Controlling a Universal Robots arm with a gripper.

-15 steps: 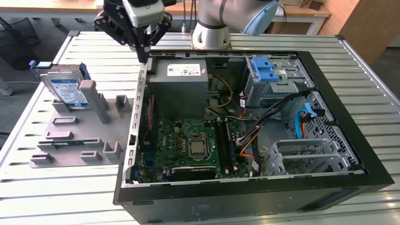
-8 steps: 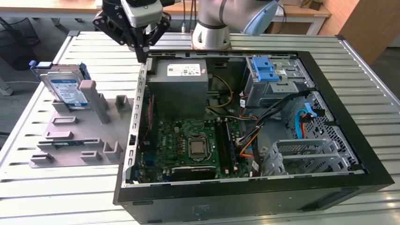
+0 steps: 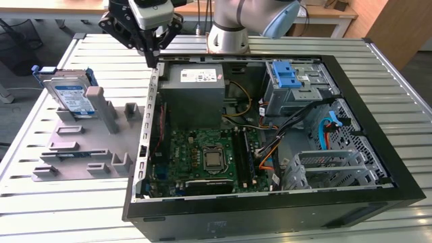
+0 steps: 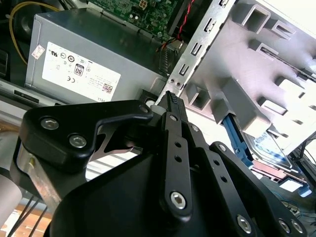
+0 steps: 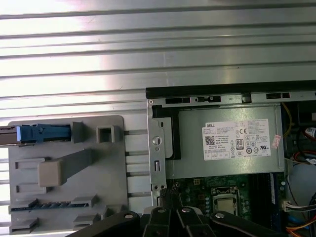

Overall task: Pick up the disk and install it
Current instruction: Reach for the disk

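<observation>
The claw is clenched on nothing, its two fingers pressed together into one thin point in the second wrist view. It hangs over the far edge of the open computer case, just beside the grey power supply and above the case's metal side wall.

The pick-up is not yet begun, by the look of it. The disk is well apart from the claw, outside the case toward the exterior view's left. There it stands upright on its edge in a slot of the grey holder on the slatted counter. A grasp would call for the fingers to part and come down over the disk's upper edge.

The disk is a flat silver slab with a blue-and-white label, framed by a blue plastic bracket. From above, in the first wrist view, it shows as a narrow blue strip.
</observation>
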